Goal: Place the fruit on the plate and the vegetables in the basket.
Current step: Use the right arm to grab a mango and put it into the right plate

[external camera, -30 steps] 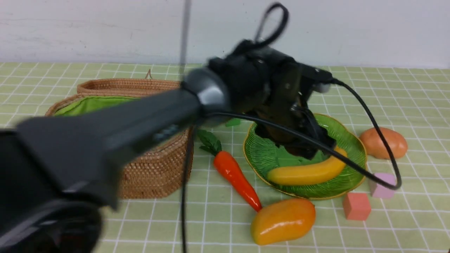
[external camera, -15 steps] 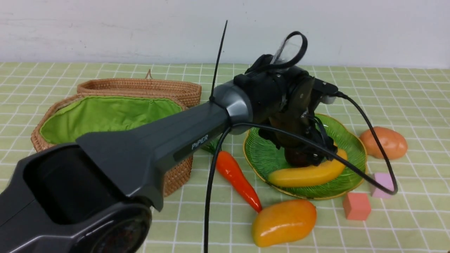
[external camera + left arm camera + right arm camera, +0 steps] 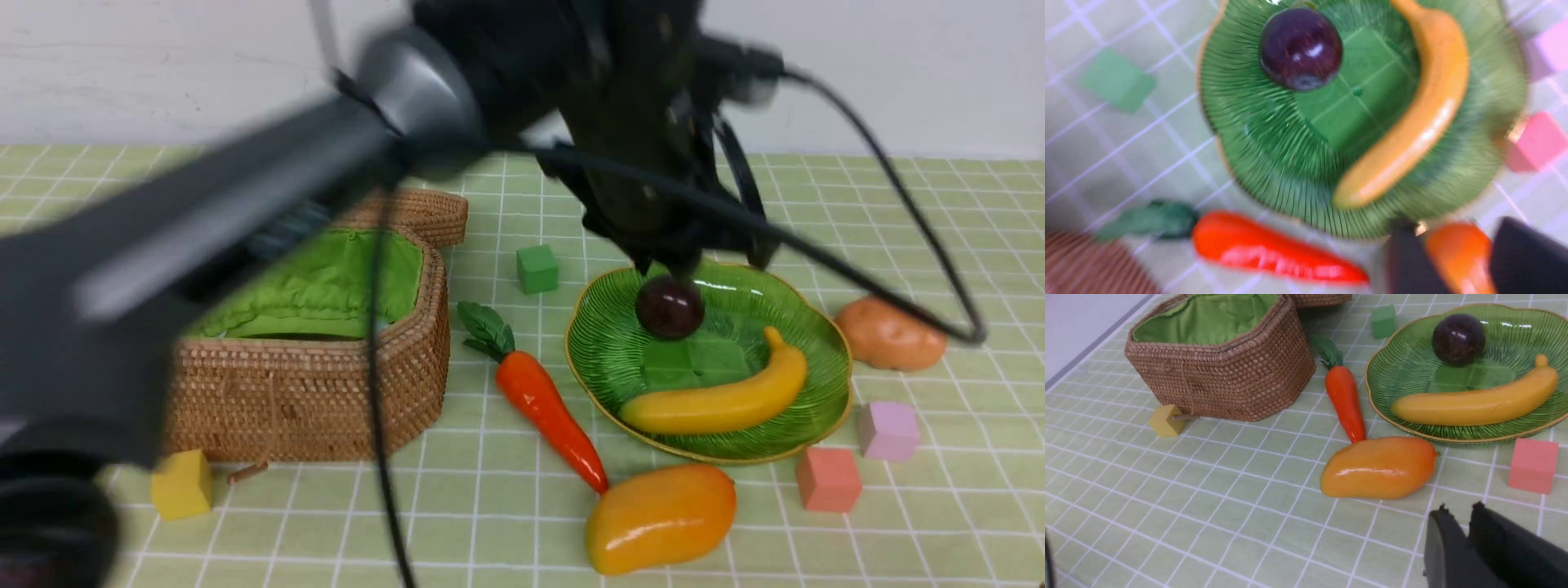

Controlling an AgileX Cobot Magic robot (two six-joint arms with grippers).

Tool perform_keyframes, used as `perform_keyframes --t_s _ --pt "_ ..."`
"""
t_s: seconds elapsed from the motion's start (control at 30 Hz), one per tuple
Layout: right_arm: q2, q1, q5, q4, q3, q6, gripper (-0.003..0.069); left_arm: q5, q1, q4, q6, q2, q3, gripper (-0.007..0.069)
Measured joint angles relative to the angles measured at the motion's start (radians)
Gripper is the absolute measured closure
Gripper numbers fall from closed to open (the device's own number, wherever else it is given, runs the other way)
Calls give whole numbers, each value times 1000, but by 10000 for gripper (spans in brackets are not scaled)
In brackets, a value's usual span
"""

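Note:
The dark-purple mangosteen (image 3: 669, 308) and the yellow banana (image 3: 718, 400) lie on the green plate (image 3: 608, 359). The orange-yellow mango (image 3: 660, 516) lies on the table in front of the plate, by the carrot's (image 3: 547, 408) tip. The potato (image 3: 890, 335) lies right of the plate. The wicker basket (image 3: 310, 392) stands at the left, open; I see only green lining inside. No eggplant shows. My left gripper (image 3: 698, 261) is blurred, open and empty, just above the mangosteen (image 3: 1301, 48); in the left wrist view the left gripper (image 3: 1453, 223) frames the mango far below. My right gripper (image 3: 1457, 508) is part open and empty, near the mango (image 3: 1378, 467).
Small cubes lie around: green (image 3: 537, 269) behind the carrot, yellow (image 3: 181, 483) in front of the basket, salmon (image 3: 829, 479) and lilac (image 3: 888, 430) right of the plate. The basket's lid (image 3: 416, 212) lies behind it. My left arm crosses the view above the basket.
My left gripper was low over the plate with the mangosteen between its fingers. It has let it go and risen; the mangosteen now rests on the plate's far side.

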Motion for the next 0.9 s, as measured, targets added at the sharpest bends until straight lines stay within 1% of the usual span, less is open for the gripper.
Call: perform_keyframes --t_s 0.03,0.07,0.17,0.23,0.3,0.33,0.37,0.4,0.43,0.47,0.5,0.53,0.57,0.6,0.63,0.67,0.7,0.73,0.77,0.8,0.83,0.9 --pt "6 0 4 0 -3 0 564 13 0 0 0 -14 0 546" --pt "37 0 24 1 -22 0 564 42 0 0 0 -67 0 624" --pt "97 0 50 1 -44 0 564 56 0 0 -7 -141 -1 638" --pt "182 0 74 1 -67 0 564 56 0 1 -26 -204 12 638" --pt "221 0 88 0 -82 0 564 56 0 2 -38 -247 46 638" --pt "277 0 104 0 -104 0 564 56 0 4 -57 -309 110 638" --pt "283 0 106 0 -104 0 564 56 0 4 -59 -316 131 638" --pt "330 0 130 -1 -128 0 564 56 0 4 -74 -389 231 638" --pt "342 0 133 -1 -131 0 564 56 0 4 -74 -398 245 638" --pt "390 0 157 -3 -154 0 564 35 0 7 -84 -473 391 638" --pt "422 0 172 -3 -169 0 564 2 0 8 -90 -514 463 638" --pt "422 0 175 -3 -172 0 564 2 0 8 -92 -525 481 638" --pt "484 0 196 -5 -201 0 564 -87 0 14 -114 -624 650 638" --pt "484 0 197 -5 -204 0 564 -87 0 16 -117 -647 669 638" --pt "514 0 203 -6 -217 0 564 -133 0 24 -131 -692 763 638" --pt "562 0 206 -6 -247 0 564 -211 0 39 -156 -796 907 638" --pt "573 0 206 -7 -251 0 564 -211 0 39 -156 -796 907 638" --pt "620 0 207 -7 -283 8 564 -286 0 52 -195 -907 1075 638" --pt "650 0 207 -7 -299 13 564 -314 0 54 -215 -950 1136 638" --pt "655 0 207 -7 -303 13 564 -314 0 54 -215 -950 1136 638" --pt "696 0 206 -7 -336 20 564 -367 0 57 -239 -1042 1259 638" --pt "767 13 206 -32 -394 40 564 -409 0 57 -257 -1136 1368 638"
